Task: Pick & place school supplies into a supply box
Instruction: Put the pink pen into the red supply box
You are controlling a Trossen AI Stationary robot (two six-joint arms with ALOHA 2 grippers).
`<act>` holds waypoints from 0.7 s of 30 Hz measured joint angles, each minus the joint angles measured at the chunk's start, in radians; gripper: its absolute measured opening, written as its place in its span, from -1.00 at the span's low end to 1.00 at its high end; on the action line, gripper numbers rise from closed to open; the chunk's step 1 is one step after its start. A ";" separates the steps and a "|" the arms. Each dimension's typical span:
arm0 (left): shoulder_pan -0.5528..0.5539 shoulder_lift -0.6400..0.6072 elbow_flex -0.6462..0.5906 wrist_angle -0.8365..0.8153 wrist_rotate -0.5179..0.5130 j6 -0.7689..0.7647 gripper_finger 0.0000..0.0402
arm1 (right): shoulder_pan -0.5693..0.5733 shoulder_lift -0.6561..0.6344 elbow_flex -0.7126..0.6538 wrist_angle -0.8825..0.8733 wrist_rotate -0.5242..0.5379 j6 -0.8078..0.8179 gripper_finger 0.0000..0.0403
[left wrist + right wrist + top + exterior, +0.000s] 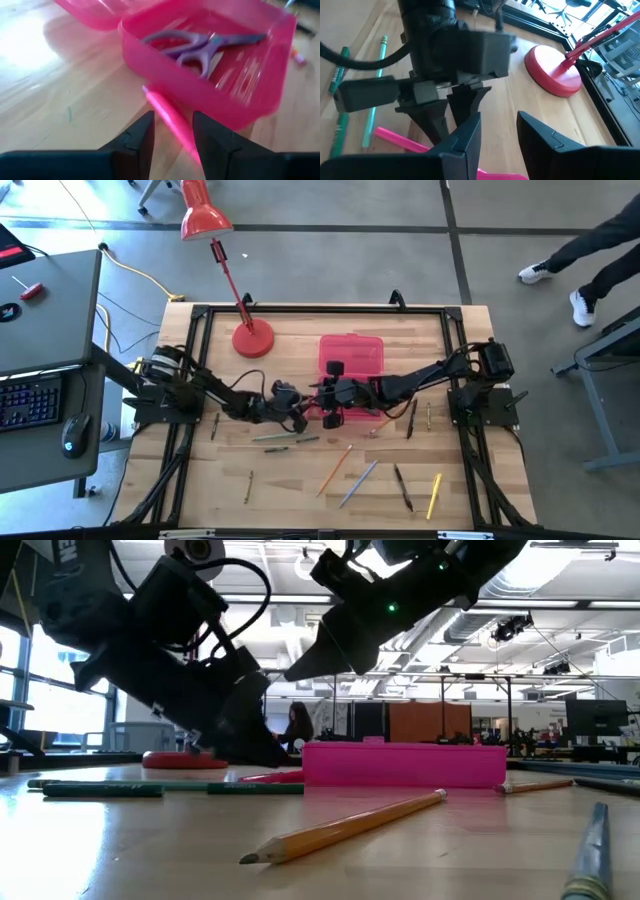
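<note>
The pink supply box [235, 100] stands open on the table, its lid [352, 352] folded back toward the far side. Purple-handled scissors [195, 45] lie inside it. A pink pen [167, 117] lies flat on the wood against the box's outer wall. My left gripper [172, 122] is open and low over the table, one finger on each side of that pen; no touch shows. My right gripper [497, 125] is open with nothing in it. It hangs above the box, facing the left gripper [450, 112].
The red lamp base [252, 340] stands far left of the box. Green pencils [285, 439] lie left of the grippers. An orange pencil [350, 825], grey pens [358, 483] and a yellow pencil [435, 493] are scattered over the near half of the table.
</note>
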 joint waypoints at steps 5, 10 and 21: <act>0.000 0.000 0.035 -0.015 0.015 -0.016 -0.17 | 0.000 0.000 0.000 -0.002 0.000 0.000 -0.48; 0.000 0.000 0.083 -0.200 0.031 -0.067 -0.16 | 0.000 0.000 0.000 -0.003 0.000 0.000 -0.48; -0.002 0.042 0.184 -0.474 0.010 -0.041 -0.16 | 0.000 0.000 0.000 -0.011 0.000 0.000 -0.48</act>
